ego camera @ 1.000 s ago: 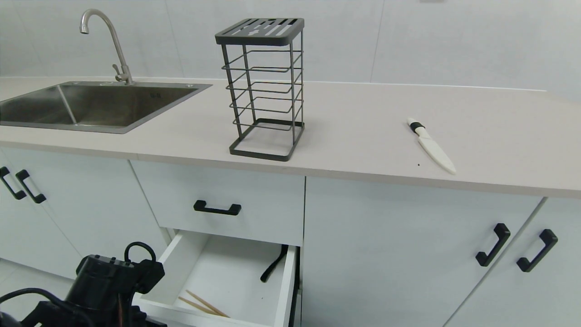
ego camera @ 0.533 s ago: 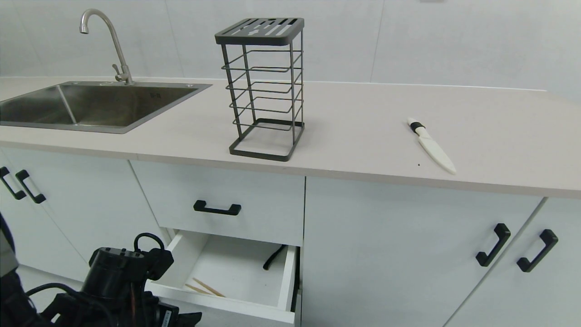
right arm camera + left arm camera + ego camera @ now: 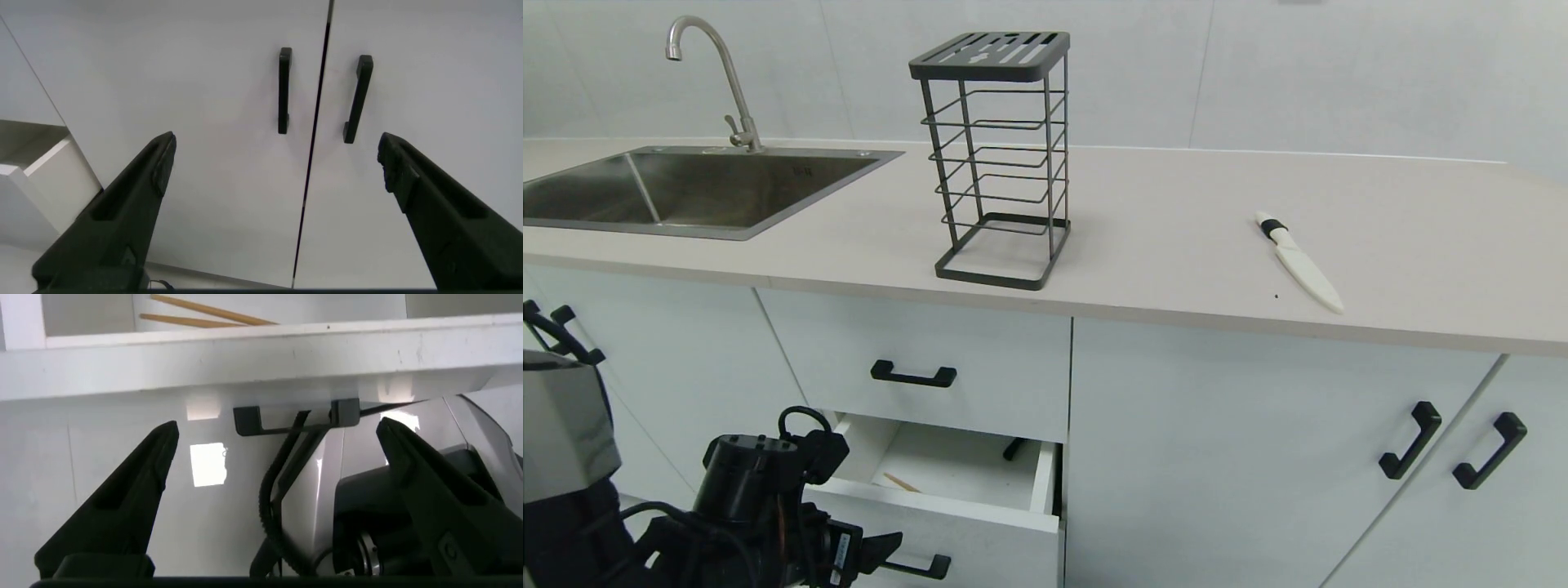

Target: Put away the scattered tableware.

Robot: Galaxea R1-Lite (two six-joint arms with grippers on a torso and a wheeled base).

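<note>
A white knife [image 3: 1298, 261] with a black band lies flat on the counter at the right, near the front edge. A black wire knife rack [image 3: 996, 159] stands upright mid-counter. Below it, the lower drawer [image 3: 964, 531] stands partly open, with wooden chopsticks [image 3: 900, 483] [image 3: 204, 314] inside. My left gripper [image 3: 882, 549] [image 3: 278, 429] is open, right at the drawer's front panel by its black handle [image 3: 296, 418]. It holds nothing. My right gripper [image 3: 278, 143] is open and empty, facing a pair of white cabinet doors.
A steel sink [image 3: 686, 188] with a tall faucet [image 3: 707, 57] fills the counter's left. The upper drawer with a black handle [image 3: 913, 375] is shut. The cabinet doors at the right carry black handles [image 3: 1409, 439] [image 3: 283, 90]. A dark object [image 3: 1014, 447] lies at the drawer's back.
The lower drawer has slid inward and is now about half as far out. My left gripper has moved forward with its front panel. Most of the chopsticks are now hidden.
</note>
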